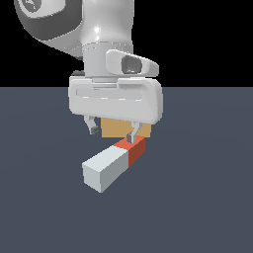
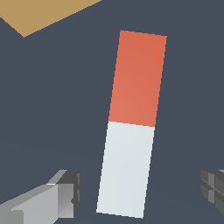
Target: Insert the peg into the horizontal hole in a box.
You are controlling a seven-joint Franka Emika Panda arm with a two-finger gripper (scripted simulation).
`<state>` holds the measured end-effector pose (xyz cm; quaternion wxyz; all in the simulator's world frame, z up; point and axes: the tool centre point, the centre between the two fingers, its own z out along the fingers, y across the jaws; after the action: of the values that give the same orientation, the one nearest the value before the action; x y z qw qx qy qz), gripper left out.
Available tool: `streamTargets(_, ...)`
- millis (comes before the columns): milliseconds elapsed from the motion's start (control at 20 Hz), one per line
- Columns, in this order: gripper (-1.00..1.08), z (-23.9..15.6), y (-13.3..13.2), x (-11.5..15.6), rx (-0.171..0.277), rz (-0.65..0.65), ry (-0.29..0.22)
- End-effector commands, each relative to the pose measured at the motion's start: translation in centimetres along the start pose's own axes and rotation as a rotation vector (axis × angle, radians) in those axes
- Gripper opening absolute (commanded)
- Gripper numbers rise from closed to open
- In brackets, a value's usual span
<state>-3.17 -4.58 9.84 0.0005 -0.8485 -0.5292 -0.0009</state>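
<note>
The peg (image 1: 114, 163) lies flat on the dark desk (image 1: 197, 207), pale grey-white along the half nearer the exterior camera and red-orange at the far end. That red end points toward the box (image 1: 118, 128), which stands on the desk just behind it. In the exterior view the box is largely hidden by the claw (image 1: 111, 132) and its white housing, so only a tan strip is seen below the housing, and the hole cannot be made out in either view.

The claw hangs above the white half of the peg with its 2 fingers spread apart and nothing between them. In the exterior view 1 fingertip (image 1: 132, 136) seems to sit at the peg's red end, but contact cannot be judged there; the other fingertip is clear of the peg on the exterior view's left.

In the wrist view the peg (image 2: 131, 122) is shown from above as 1 long bar, and both fingers (image 2: 65, 188) stand well to either side of its white half with bare desk (image 2: 52, 109) between. Only 1 corner of the box (image 2: 39, 15) enters that view, apart from the peg's red end and off to one side of its line. Nothing else is seen on the desk.
</note>
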Motion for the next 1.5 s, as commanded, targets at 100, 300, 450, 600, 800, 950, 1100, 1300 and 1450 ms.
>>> streamTargets(100, 1.00, 1.5, -0.3, -1.0, -0.001, 0.084, -0.002)
streamTargets(300, 1.00, 2.2, -0.5, -1.5, -0.001, 0.124, -0.003)
streamTargets(450, 1.00, 2.4, -0.6, -1.6, 0.000, 0.134, -0.003)
streamTargets(600, 1.00, 2.4, -0.6, -1.6, 0.000, 0.131, -0.003)
streamTargets(800, 1.00, 2.9, -0.6, -1.6, 0.000, 0.131, -0.003)
streamTargets(950, 1.00, 4.0, -0.7, -1.6, 0.000, 0.131, -0.002)
streamTargets(1100, 1.00, 5.5, -0.7, -1.6, 0.000, 0.132, -0.002)
streamTargets(1300, 1.00, 7.0, -0.7, -1.6, 0.000, 0.132, -0.002)
streamTargets(1450, 1.00, 7.4, -0.7, -1.6, 0.000, 0.132, -0.002)
